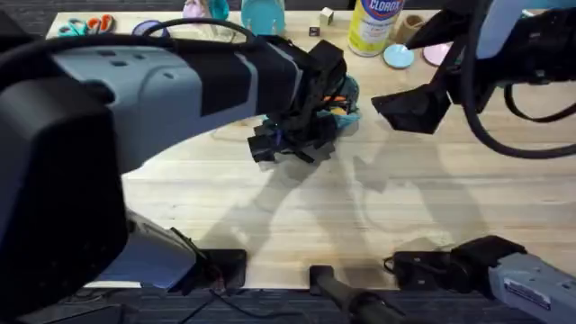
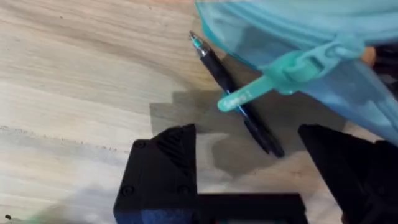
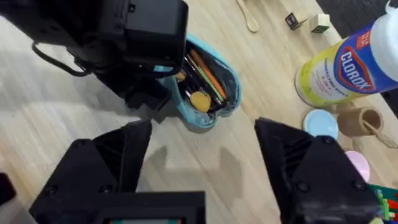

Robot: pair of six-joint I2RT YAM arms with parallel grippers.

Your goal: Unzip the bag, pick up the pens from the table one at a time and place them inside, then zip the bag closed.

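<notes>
Nearest, the left arm rose large and dark under the overhead camera and reached forward to mid-table; its left gripper [image 2: 249, 162] hung low over the table [image 1: 270, 198] with fingers spread wide and nothing between them; a black pen [image 2: 239, 99] lay on the wood in that gap, partly under the teal zipper pull [image 2: 273, 81] of the bag [image 1: 345, 101]; bare planks ran clear toward the near edge. Farther right, the right gripper [image 3: 205, 168] hovered above the table, jaws parted and empty, just beside the pouch; the bag gaped unzipped, with an orange stick and dark pens inside. Beyond stood a Clorox bottle [image 1: 376, 22].
</notes>
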